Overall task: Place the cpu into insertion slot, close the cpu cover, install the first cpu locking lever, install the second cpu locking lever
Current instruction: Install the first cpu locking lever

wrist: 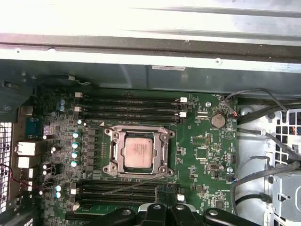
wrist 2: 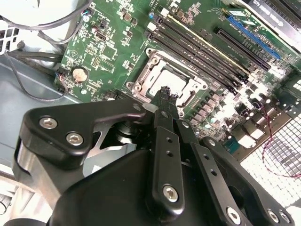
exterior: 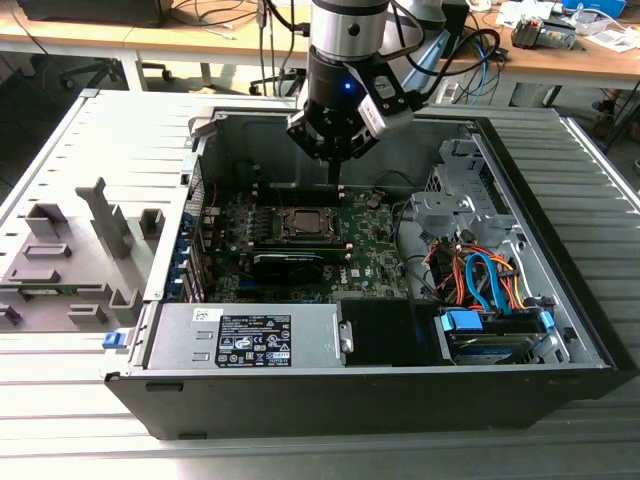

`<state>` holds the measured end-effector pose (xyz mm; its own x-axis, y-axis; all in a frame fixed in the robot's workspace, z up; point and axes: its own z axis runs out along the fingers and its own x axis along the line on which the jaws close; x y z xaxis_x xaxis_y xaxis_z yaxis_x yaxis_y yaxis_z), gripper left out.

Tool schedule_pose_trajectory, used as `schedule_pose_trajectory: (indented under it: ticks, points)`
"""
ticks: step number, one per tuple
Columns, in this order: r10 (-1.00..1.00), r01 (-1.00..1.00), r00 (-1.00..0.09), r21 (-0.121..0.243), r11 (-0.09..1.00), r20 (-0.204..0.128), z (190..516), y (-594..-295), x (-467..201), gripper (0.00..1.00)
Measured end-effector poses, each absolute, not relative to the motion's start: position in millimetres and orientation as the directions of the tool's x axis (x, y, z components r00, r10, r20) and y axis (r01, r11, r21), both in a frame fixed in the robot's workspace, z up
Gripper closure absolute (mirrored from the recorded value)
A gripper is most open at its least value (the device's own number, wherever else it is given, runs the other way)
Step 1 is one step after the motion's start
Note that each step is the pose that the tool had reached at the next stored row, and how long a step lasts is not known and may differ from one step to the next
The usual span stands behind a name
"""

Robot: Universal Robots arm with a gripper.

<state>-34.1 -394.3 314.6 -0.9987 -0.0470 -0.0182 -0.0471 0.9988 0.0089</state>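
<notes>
Exterior view: an open computer case (exterior: 380, 405) lies on a ribbed grey table (exterior: 60, 420). The arm comes down from the far side, and its gripper (exterior: 336, 183) hangs over the green board (exterior: 375, 245), just past the far edge of the insertion slot (exterior: 284, 226) near the board's middle. A power supply (exterior: 250, 338) sits along the near wall, and blue and orange cables (exterior: 480, 280) lie on the exterior view's right. Second wrist view: the gripper (wrist 2: 164, 92) has its fingers pressed together at the tips with nothing between them, poised over the cpu (wrist 2: 171, 81); contact cannot be told. The cpu lies flat in the slot with the cpu cover (wrist 2: 141, 77) folded down around it. A coin battery (wrist 2: 79, 73) sits well apart on the board, and memory slots (wrist 2: 202, 52) run just beside the socket. First wrist view: the cpu (wrist: 138, 151) is seated, its silvery top showing through the window of the cpu cover (wrist: 115, 151). One thin locking lever (wrist: 134, 183) juts at a slant beside the cover, not tucked in. Memory slots (wrist: 127, 107) flank the socket, and the coin battery (wrist: 217, 120) lies toward the loose black wires (wrist: 254, 174).
</notes>
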Motion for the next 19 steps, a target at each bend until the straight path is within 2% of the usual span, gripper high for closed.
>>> schedule_pose_trajectory:
  ticks: [19]
  points:
    - [-0.047, -0.047, -0.999, 0.024, 0.999, -0.019, 325, -394, -34, 0.89]
